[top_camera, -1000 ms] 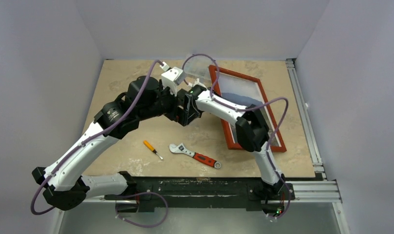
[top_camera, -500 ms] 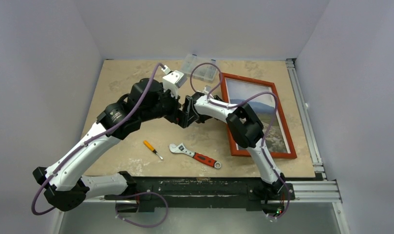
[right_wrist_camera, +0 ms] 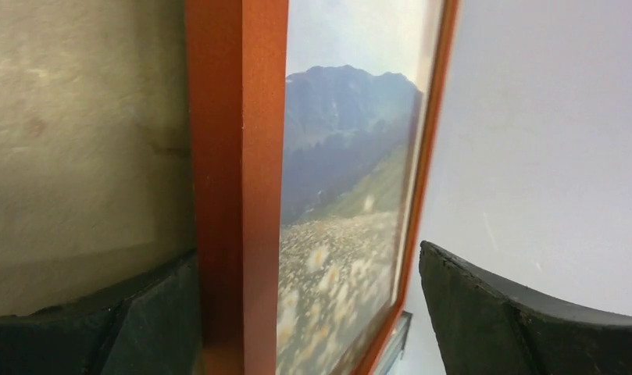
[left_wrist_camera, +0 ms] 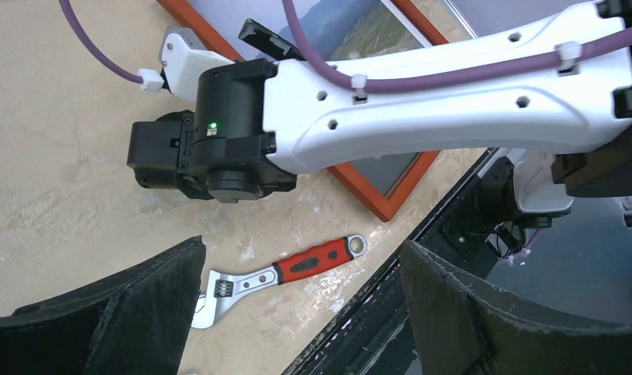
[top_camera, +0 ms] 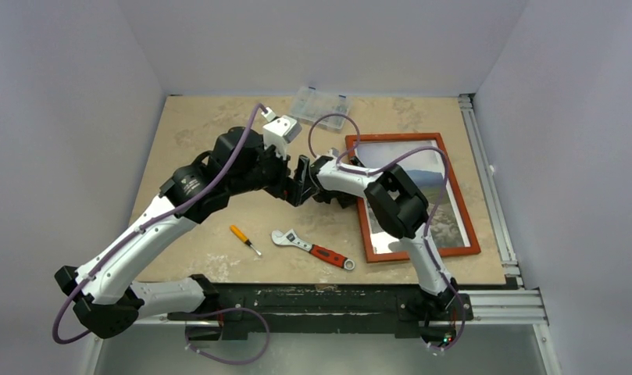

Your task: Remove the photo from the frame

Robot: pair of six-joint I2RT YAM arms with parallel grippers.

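The red-orange frame (top_camera: 437, 255) lies flat at the table's right side with the photo (top_camera: 444, 199) in it, face up: sky at the far end, flowered field at the near end. My right gripper (top_camera: 351, 187) is open, its jaws set wide astride the frame's left rail (right_wrist_camera: 234, 195); the photo (right_wrist_camera: 336, 195) fills the gap between them. One finger sits close against the rail's outer side. My left gripper (top_camera: 301, 181) hovers open and empty just left of the right wrist, above bare table. The left wrist view shows the frame's near corner (left_wrist_camera: 375, 199).
A red-handled wrench (top_camera: 312, 248) and a small orange screwdriver (top_camera: 244, 239) lie near the front edge, left of the frame. A clear plastic box (top_camera: 320, 101) sits at the back wall. A metal rail (top_camera: 488, 180) runs along the table's right side.
The frame has swung down from a tilted stand to lie flat, picture side up. My right gripper, shut a moment ago, has opened. The left arm has barely shifted.
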